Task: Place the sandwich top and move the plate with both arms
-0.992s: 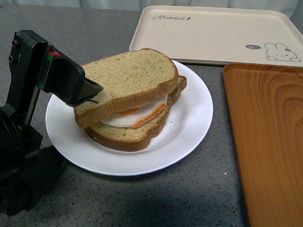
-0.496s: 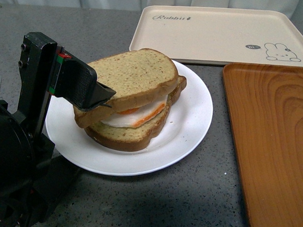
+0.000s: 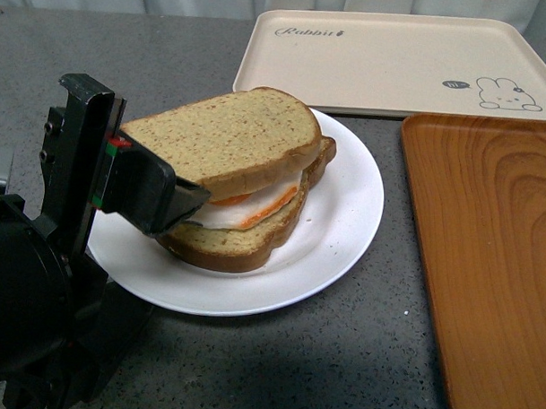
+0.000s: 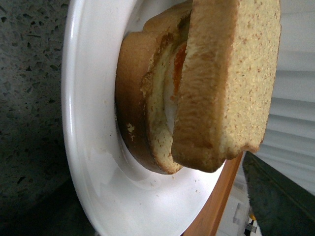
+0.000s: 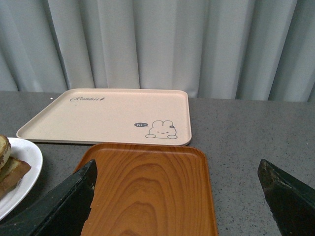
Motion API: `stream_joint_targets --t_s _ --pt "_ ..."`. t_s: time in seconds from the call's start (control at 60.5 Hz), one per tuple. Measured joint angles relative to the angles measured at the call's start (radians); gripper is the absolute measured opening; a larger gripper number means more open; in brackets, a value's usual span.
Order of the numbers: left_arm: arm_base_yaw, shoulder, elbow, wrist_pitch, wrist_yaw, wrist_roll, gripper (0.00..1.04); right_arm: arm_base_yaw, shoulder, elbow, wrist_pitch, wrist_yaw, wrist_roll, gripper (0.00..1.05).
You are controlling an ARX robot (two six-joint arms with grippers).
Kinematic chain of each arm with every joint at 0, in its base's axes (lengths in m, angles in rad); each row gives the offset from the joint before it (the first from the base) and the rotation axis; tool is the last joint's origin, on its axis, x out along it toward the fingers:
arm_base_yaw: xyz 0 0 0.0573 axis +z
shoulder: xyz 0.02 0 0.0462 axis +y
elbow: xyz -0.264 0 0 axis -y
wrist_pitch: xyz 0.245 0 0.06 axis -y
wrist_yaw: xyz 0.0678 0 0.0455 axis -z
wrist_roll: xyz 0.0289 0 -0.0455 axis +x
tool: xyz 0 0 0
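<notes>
While the beige tray at the plate's one o'clock reads "Rabbit" and "hi~", the left gripper leans in at the sandwich top's eight o'clock corner, grip impossible to judge; the slice lies tilted atop the egg. The right gripper gapes empty above the wooden tray.

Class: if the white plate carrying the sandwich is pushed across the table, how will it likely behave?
The plate looks rigid and glossy, so it should probably slide whole. The sandwich top sits tilted over the fried egg, so it may slip.
</notes>
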Motion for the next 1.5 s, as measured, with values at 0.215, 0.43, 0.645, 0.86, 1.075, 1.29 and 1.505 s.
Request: stream_joint_targets --t_s 0.215,0.43,0.645,0.86,1.075,1.29,1.505 --pt "0.000 0.000 -0.003 0.000 0.000 -0.010 0.31 0.000 0.000 0.000 0.000 0.000 0.000 0.96" --pt "0.005 0.003 -0.005 0.000 -0.008 -0.020 0.04 0.000 0.000 0.000 0.000 0.000 0.000 0.96" --pt "0.020 0.002 -0.007 0.007 -0.020 -0.021 0.04 0.000 0.000 0.000 0.000 0.000 0.000 0.96" --pt "0.048 -0.003 -0.011 0.015 -0.034 -0.029 0.04 0.000 0.000 0.000 0.000 0.000 0.000 0.96" --pt "0.081 -0.016 -0.013 0.058 -0.050 -0.047 0.04 0.000 0.000 0.000 0.000 0.000 0.000 0.96" --pt "0.106 -0.033 0.000 0.094 -0.043 -0.047 0.04 0.000 0.000 0.000 0.000 0.000 0.000 0.96" --pt "0.107 0.028 0.063 0.136 -0.033 -0.022 0.04 0.000 0.000 0.000 0.000 0.000 0.000 0.96"
